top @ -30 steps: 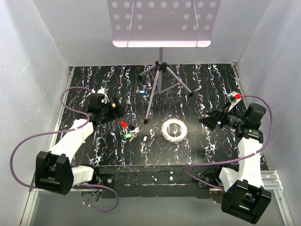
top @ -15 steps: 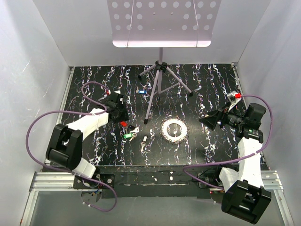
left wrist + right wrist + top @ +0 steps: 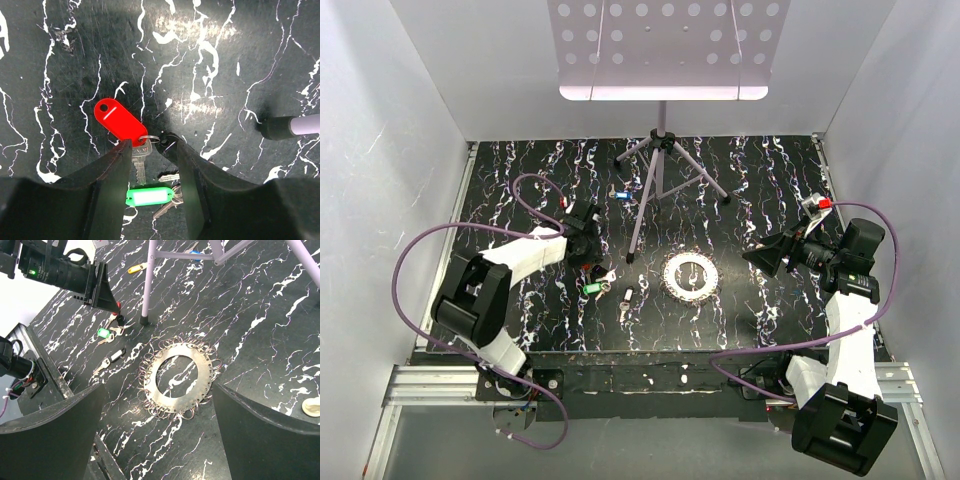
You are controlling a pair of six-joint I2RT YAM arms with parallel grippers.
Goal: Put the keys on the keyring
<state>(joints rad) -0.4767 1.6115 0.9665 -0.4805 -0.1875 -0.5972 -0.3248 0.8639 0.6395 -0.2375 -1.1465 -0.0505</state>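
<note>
The left gripper [image 3: 150,145] sits low on the table [image 3: 770,180] over a cluster of keys, its jaws drawn in to a narrow gap around the metal head and small split ring of the red-tagged key [image 3: 118,121]. The left finger [image 3: 112,170] touches the lower end of the red tag and the other finger is just beside the ring. I cannot tell whether they actually pinch the key or only bracket it. In the wrist view the red tag slants from upper left to lower right, and the silver blade runs on toward the camera, straight down the gap, so the fingers close across its width rather than along its length. A green-tagged key [image 3: 149,196] lies just behind, closer to the wrist, and a black-headed key [image 3: 627,296] is near it. A blue one [image 3: 623,195] lies well apart, by the tripod [image 3: 642,215]. The keyring [image 3: 690,256] lies flat near the middle of the table, to the right of the left gripper, with the foot of one tripod leg between them. No key appears threaded on it yet. The right gripper [image 3: 752,256] hangs wide and empty just beyond the ring's far side, and it is the nearer arm to the ring. My guess is that the key must travel rightward past that leg to reach the ring.
</note>
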